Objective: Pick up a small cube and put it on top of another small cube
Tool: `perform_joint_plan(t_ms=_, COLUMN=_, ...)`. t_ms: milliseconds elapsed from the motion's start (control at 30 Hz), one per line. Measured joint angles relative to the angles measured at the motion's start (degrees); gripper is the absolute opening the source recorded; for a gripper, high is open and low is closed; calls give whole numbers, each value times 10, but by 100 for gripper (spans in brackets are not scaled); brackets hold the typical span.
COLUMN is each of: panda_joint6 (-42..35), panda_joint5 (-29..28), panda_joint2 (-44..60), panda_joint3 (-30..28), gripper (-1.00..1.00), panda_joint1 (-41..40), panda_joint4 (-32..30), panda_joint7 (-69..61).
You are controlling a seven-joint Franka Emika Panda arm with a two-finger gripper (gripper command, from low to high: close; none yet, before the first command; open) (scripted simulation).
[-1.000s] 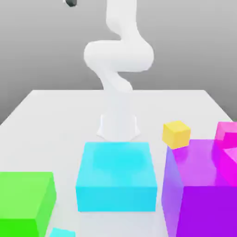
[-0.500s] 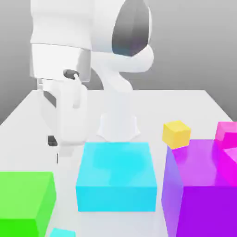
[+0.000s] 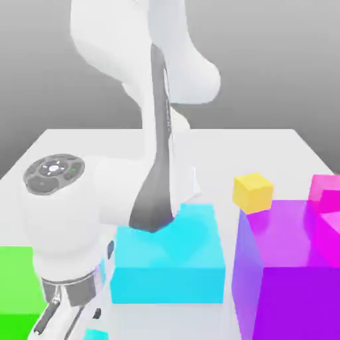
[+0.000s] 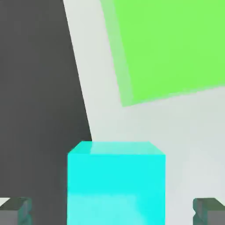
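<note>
A small cyan cube (image 4: 116,184) sits on the white table close to its edge, and in the exterior view a sliver of it (image 3: 97,334) peeks out at the bottom under my hand. My gripper (image 4: 112,212) is open and straddles this cube. Its grey fingertips (image 4: 15,211) stand on either side with a gap to each face. A small yellow cube (image 3: 253,192) rests on top of the purple block, toward the exterior view's right. My white arm (image 3: 73,212) bends down low at the front left.
A large cyan block (image 3: 169,255) stands mid-table beside my hand. A large green block (image 3: 14,292) (image 4: 171,48) lies at the front left. A large purple block (image 3: 292,272) and a magenta cube (image 3: 325,192) are on the right. The table edge (image 4: 81,110) runs close to the small cyan cube.
The arm has swung from high above the table down to the front left. The hand now sits low over the small cyan cube.
</note>
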Motion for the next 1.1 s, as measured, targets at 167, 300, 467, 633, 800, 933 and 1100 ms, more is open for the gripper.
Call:
perform_joint_plan(t_ms=167, panda_joint6=9, panda_joint5=0, panda_joint2=9, panda_joint3=-1, gripper=-100, panda_joint1=1, panda_joint4=2, panda_joint7=1)
perform_joint_plan(t_ms=300, panda_joint6=-35, panda_joint5=3, panda_joint2=-45, panda_joint3=2, gripper=-100, panda_joint1=-2, panda_joint4=-9, panda_joint7=-1)
perform_joint_plan(t_ms=467, panda_joint6=-124, panda_joint5=23, panda_joint2=-149, panda_joint3=55, gripper=-100, panda_joint1=20, panda_joint4=-15, panda_joint7=-56)
perform_joint_plan(t_ms=633, panda_joint6=-218, panda_joint5=52, panda_joint2=-252, panda_joint3=119, gripper=-100, panda_joint1=77, panda_joint4=-15, panda_joint7=-135)
perform_joint_plan(t_ms=800, panda_joint6=-309, panda_joint5=72, panda_joint2=-346, panda_joint3=150, gripper=-100, panda_joint1=170, panda_joint4=-15, panda_joint7=-206)
perform_joint_plan(t_ms=933, panda_joint6=-378, panda_joint5=75, panda_joint2=-409, panda_joint3=183, gripper=-100, panda_joint1=221, panda_joint4=-16, panda_joint7=-252)
perform_joint_plan(t_ms=1100, panda_joint6=-334, panda_joint5=68, panda_joint2=-406, panda_joint3=212, gripper=-100, panda_joint1=246, panda_joint4=-65, panda_joint7=-265)
